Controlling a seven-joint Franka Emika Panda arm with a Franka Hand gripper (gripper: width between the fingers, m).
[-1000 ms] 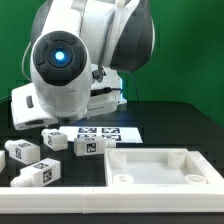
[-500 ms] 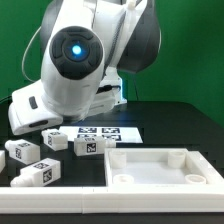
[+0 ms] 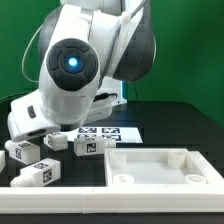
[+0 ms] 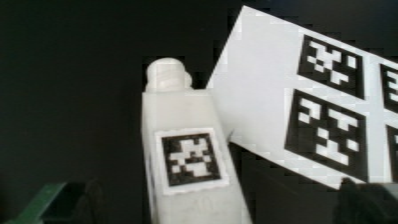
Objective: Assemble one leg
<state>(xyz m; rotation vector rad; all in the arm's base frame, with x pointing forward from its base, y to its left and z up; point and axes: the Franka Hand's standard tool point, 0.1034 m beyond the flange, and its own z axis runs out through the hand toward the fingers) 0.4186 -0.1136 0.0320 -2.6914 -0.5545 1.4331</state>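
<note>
In the wrist view a leg (image 4: 187, 150) lies on the black table, a white oblong block with a square tag and a rounded peg at its far end. My gripper (image 4: 210, 212) is open, with one dark fingertip (image 4: 50, 203) on each side of the leg, apart from it. In the exterior view the arm's bulk hides the jaws. Its white hand (image 3: 27, 117) hangs low over the table at the exterior view's left. Several like legs show there: one (image 3: 54, 140) just under the hand, one (image 3: 90, 147) beside it, one (image 3: 20, 153) and one (image 3: 38, 173) nearer the front.
The marker board (image 3: 108, 131) lies flat behind the legs and shows close beside the leg in the wrist view (image 4: 311, 90). The large white rimmed tray-like piece (image 3: 160, 180) lies at the front on the exterior view's right. A green backdrop stands behind.
The arm's wrist has swung and the white hand has dropped lower toward the legs at the exterior view's left. The legs, tray piece and marker board have not moved.
</note>
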